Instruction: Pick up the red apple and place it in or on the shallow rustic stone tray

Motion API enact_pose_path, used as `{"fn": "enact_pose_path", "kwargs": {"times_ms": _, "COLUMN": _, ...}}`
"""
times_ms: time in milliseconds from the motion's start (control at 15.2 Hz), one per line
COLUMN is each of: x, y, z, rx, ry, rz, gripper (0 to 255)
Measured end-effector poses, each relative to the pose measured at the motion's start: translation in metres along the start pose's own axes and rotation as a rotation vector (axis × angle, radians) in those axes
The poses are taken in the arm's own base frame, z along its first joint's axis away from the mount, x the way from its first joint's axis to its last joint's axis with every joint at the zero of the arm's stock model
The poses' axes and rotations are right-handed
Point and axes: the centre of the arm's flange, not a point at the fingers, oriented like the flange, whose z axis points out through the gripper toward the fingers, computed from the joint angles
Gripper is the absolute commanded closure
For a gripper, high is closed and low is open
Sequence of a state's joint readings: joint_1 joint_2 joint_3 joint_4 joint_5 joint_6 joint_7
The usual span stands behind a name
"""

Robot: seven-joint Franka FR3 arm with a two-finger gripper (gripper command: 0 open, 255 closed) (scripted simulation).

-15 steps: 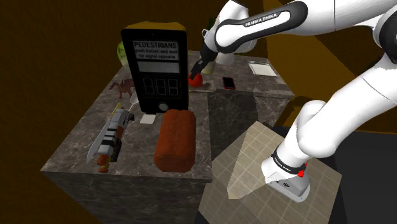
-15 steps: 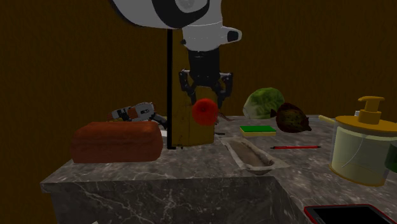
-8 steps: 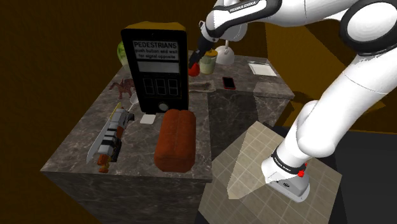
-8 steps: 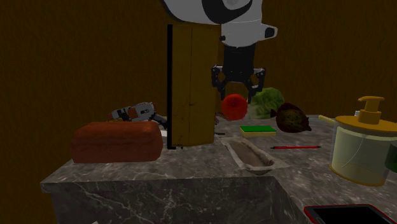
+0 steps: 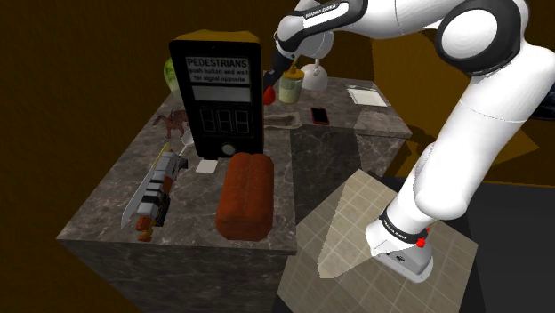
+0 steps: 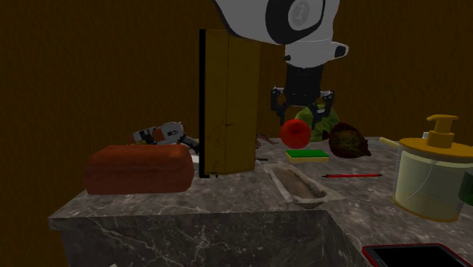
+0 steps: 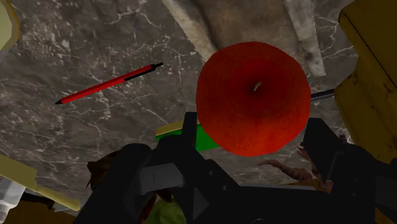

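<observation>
A red apple (image 6: 295, 133) hangs above the marble counter, clasped between my black gripper's (image 6: 301, 125) fingers. In the wrist view the apple (image 7: 253, 97) sits between both fingers (image 7: 191, 130), and the gripper (image 7: 254, 130) is shut on it. The shallow grey stone tray (image 6: 296, 186) lies on the counter in front of the tall sign, nearer the second exterior camera than the apple. In the wrist view a part of the tray (image 7: 254, 19) shows beyond the apple. In the shoulder view the gripper (image 5: 269, 89) hovers beside the sign's right edge, above the tray (image 5: 285, 118).
A tall pedestrian sign (image 5: 216, 96) stands beside the gripper. A green sponge (image 6: 307, 155), a red pen (image 6: 352, 175), a lettuce (image 6: 314, 117) and a brown lump (image 6: 347, 140) lie under and behind the apple. Soap dispenser (image 6: 432, 174), bread loaf (image 6: 139, 168), drill (image 6: 163, 135) and phone (image 5: 319, 116) share the counter.
The gripper has carried the apple toward the second exterior view's right, away from the sign's face, and a little lower over the sponge. The tray has not moved.
</observation>
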State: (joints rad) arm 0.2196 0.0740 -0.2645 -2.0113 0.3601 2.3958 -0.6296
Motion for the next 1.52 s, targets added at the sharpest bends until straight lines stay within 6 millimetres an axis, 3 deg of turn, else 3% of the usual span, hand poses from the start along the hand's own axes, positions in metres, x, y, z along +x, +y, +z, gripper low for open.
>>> {"fn": "enact_pose_path", "kwargs": {"times_ms": 792, "x": -0.025, "y": 0.004, "z": 0.056, "rx": 0.000, "ry": 0.000, "rz": 0.000, "gripper": 255}}
{"fn": "enact_pose_path", "kwargs": {"times_ms": 1188, "x": -0.027, "y": 0.006, "z": 0.060, "rx": 0.000, "ry": 0.000, "rz": 0.000, "gripper": 255}}
{"fn": "enact_pose_path", "kwargs": {"times_ms": 1254, "x": -0.027, "y": 0.006, "z": 0.060, "rx": 0.000, "ry": 0.000, "rz": 0.000, "gripper": 0}}
{"fn": "enact_pose_path", "kwargs": {"times_ms": 1518, "x": -0.027, "y": 0.006, "z": 0.060, "rx": 0.000, "ry": 0.000, "rz": 0.000, "gripper": 0}}
